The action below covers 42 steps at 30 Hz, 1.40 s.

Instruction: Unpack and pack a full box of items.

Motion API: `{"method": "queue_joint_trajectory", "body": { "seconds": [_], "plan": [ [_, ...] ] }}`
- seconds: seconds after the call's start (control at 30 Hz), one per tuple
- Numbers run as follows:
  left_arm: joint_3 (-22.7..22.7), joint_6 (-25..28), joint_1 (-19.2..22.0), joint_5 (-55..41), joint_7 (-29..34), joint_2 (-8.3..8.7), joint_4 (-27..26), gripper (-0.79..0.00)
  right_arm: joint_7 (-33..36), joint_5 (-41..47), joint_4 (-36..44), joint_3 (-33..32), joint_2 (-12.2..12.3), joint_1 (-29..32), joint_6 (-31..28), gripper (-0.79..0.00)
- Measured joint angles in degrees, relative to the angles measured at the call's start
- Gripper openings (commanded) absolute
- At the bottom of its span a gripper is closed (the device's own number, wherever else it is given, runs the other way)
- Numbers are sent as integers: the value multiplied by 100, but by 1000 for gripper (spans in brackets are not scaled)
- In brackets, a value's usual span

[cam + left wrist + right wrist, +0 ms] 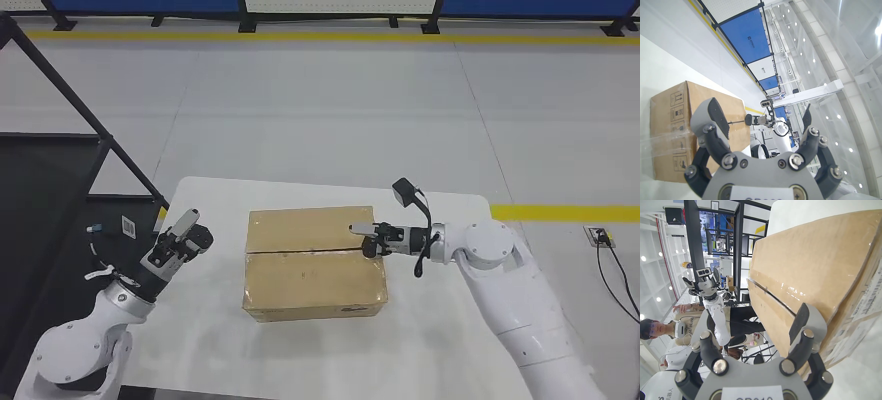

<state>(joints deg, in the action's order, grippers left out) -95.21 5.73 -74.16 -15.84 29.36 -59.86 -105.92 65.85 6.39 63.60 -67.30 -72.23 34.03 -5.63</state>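
- One white table (300, 350).
- One cardboard box (315, 262), sitting mid-table, flaps down, clear tape along the top seam.
- Two grippers, both mine. My left gripper (188, 222) is left of the box, fingers spread wide. My right gripper (362, 232) is at the box's right end over the seam, fingers apart too.

Box (315, 262) flaps down, contents hidden; label (869, 298) runs off the right wrist view's edge; worktop's (420, 325) near side cut off in the top view
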Motion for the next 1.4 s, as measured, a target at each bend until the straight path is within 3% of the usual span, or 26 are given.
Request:
{"method": "queue_joint_trajectory", "body": {
  "seconds": [0.37,0.7,0.87,1.4],
  "plan": [
    [-10,-13,-47,-22,-80,-7,15,0,-55,9,42,2,1,47,-19,0],
    [-164,211,-692,-137,-1096,-89,-178,0,-297,179,22,28,19,163,-174,0],
    [-376,85,-971,-213,-1414,-113,-135,0,-310,258,-126,131,-2,68,-201,0],
    [-420,-207,-1126,-468,-1149,-120,-15,0,-314,280,-285,246,-27,-48,-178,0]
  ]
}}
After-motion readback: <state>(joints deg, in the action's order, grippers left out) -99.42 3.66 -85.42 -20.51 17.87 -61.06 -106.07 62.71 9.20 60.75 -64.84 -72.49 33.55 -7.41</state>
